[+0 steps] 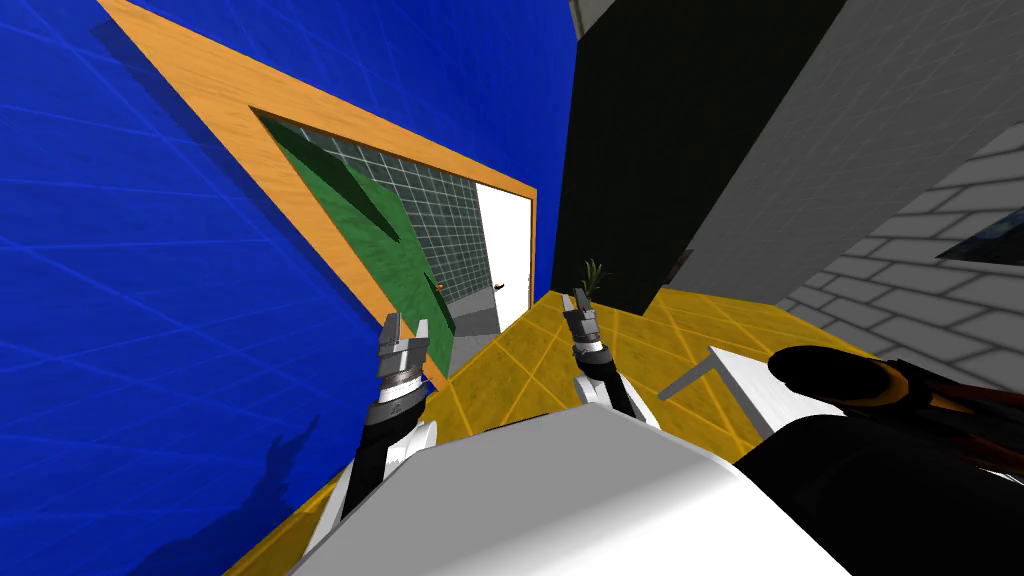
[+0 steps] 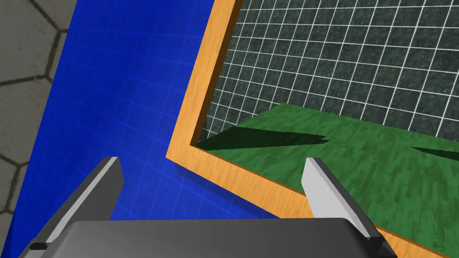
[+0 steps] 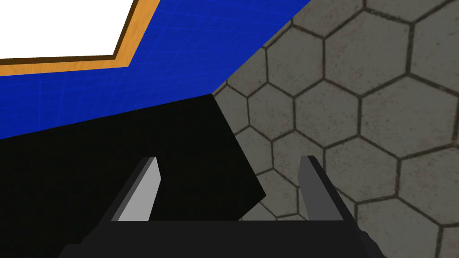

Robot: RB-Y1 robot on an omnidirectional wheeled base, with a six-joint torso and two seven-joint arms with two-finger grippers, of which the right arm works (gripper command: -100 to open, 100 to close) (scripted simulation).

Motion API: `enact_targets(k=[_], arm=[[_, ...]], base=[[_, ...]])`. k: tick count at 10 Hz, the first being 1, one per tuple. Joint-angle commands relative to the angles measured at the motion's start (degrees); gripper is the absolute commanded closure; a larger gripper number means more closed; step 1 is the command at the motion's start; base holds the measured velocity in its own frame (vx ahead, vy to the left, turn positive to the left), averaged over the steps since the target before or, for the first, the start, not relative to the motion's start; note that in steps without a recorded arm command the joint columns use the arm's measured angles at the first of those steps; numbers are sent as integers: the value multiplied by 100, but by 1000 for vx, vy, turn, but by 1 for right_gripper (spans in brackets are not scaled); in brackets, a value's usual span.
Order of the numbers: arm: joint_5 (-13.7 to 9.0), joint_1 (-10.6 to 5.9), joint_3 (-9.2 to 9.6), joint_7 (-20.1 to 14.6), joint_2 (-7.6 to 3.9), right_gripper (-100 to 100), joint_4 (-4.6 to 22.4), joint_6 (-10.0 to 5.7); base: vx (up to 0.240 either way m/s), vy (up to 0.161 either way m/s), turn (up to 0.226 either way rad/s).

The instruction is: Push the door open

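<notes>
1. Approaching the doorway is the step in hand, I judge: the green door (image 1: 385,235) stands partly open, swung away from me into a room with dark tiled walls (image 1: 450,215).
2. Its face is green with a wood-like grain. A small orange spot (image 1: 440,287) near its free edge is perhaps the handle.
3. The door hangs inside an orange wooden frame (image 1: 250,130), set in a blue wall (image 1: 150,300).
4. My left gripper (image 1: 408,325) is in front of the wall and frame, on the green door's hinge side, fingers spread and holding nothing. It is not touching the panel.
5. Next, I think, I must pass the frame and press the white door inward with my right gripper.
6. My right gripper (image 1: 578,297) is apart over the yellow floor (image 1: 520,370), also spread and empty.
</notes>
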Motion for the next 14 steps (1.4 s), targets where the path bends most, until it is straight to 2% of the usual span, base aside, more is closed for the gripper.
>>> enact_targets(k=[1, 6, 11, 14], arm=[[-14, -75, 139, -30, -59, -100, 187, -24], [-53, -291, 537, -115, -195, -100, 722, -93], [-90, -497, 918, -197, -298, -100, 1234, -160], [-123, -680, 1257, -269, -377, -100, 1690, -219]], base=[[126, 5, -83], [226, -19, -59], [163, 1, -57], [172, -12, -81]])
